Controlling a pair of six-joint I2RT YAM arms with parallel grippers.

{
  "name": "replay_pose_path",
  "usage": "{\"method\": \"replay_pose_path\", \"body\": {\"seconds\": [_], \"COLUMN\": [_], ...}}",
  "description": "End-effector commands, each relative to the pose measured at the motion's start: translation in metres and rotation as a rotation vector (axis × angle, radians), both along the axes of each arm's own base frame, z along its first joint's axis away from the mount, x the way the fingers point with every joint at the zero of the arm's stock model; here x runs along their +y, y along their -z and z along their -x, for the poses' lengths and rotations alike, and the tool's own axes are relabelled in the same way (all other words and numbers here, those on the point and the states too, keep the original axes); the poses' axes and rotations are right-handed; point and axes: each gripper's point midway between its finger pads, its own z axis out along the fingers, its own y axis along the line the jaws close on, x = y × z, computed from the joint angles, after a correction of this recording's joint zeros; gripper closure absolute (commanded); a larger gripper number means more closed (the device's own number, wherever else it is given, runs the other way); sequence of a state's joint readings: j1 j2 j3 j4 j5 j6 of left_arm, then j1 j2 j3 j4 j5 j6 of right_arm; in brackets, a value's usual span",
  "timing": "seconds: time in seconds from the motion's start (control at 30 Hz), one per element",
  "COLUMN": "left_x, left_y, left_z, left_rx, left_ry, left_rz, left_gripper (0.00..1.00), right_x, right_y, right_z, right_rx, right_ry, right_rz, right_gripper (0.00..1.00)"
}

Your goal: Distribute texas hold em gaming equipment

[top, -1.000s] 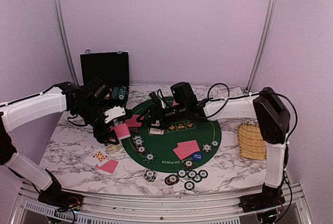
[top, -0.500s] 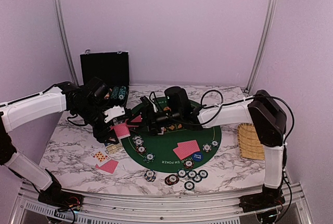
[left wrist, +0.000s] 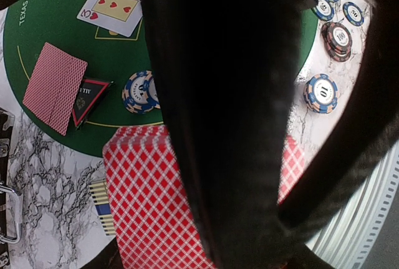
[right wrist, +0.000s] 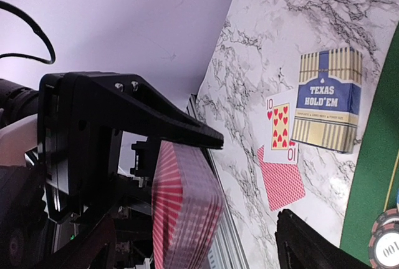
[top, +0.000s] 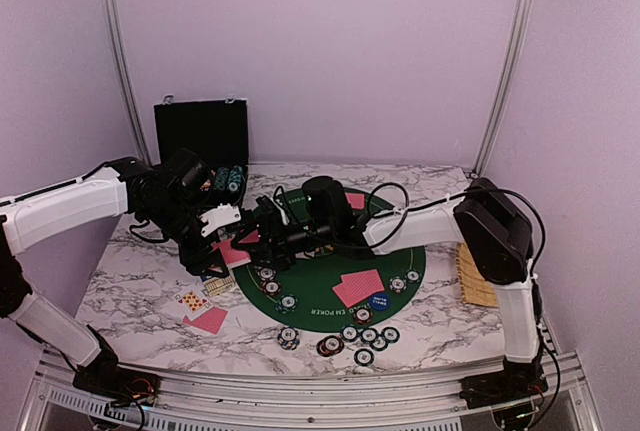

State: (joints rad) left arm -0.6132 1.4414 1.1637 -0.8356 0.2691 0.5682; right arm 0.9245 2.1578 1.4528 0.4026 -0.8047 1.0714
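My left gripper (top: 224,238) is shut on a deck of red-backed playing cards (top: 237,250) and holds it above the left edge of the green poker mat (top: 330,276). In the left wrist view the deck (left wrist: 140,210) sits under one black finger (left wrist: 224,125). My right gripper (top: 263,241) has reached across to it and stands open, and in the right wrist view the deck (right wrist: 187,216) lies between its fingers (right wrist: 308,244). Poker chips (top: 360,336) lie along the mat's front edge. A triangular marker (left wrist: 87,94) and a three of hearts (left wrist: 113,7) lie on the mat.
A Texas Hold'em card box (right wrist: 327,97), a ten of hearts (right wrist: 280,125) and a face-down card (right wrist: 282,180) lie on the marble left of the mat. The black chip case (top: 200,136) stands open at the back left. A wicker basket (top: 480,281) sits at the right, behind the right arm.
The right arm has swung left across the mat until its fingers stand around the deck in my left gripper, and its jaws have narrowed a little. The left arm has not moved.
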Motion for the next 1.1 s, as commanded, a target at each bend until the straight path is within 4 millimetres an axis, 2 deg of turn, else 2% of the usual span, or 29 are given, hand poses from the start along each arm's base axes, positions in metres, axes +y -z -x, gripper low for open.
{"method": "replay_pose_path", "body": {"seconds": [0.0, 0.4, 0.53, 0.77, 1.07], "left_x": [-0.005, -0.004, -0.004, -0.004, -0.004], "left_y": [-0.01, -0.011, -0.011, -0.012, -0.012], "left_z": [-0.004, -0.004, -0.004, -0.003, -0.004], "left_rx": [-0.019, -0.02, -0.021, -0.023, -0.024], "left_ry": [0.007, 0.007, 0.007, 0.007, 0.005], "left_rz": [0.025, 0.028, 0.029, 0.029, 0.029], "left_gripper": [1.0, 1.0, 1.0, 1.0, 1.0], "right_x": [0.02, 0.039, 0.039, 0.023, 0.005], "right_y": [-0.016, -0.009, 0.0, 0.019, 0.008], "right_z": [0.007, 0.003, 0.001, -0.008, -0.014], "right_rx": [-0.009, 0.034, 0.049, 0.071, 0.04], "right_ry": [-0.035, -0.037, -0.031, 0.003, 0.02], "right_rz": [-0.063, -0.08, -0.058, 0.002, 0.004], "right_gripper": [0.14, 0.2, 0.27, 0.32, 0.38]}}
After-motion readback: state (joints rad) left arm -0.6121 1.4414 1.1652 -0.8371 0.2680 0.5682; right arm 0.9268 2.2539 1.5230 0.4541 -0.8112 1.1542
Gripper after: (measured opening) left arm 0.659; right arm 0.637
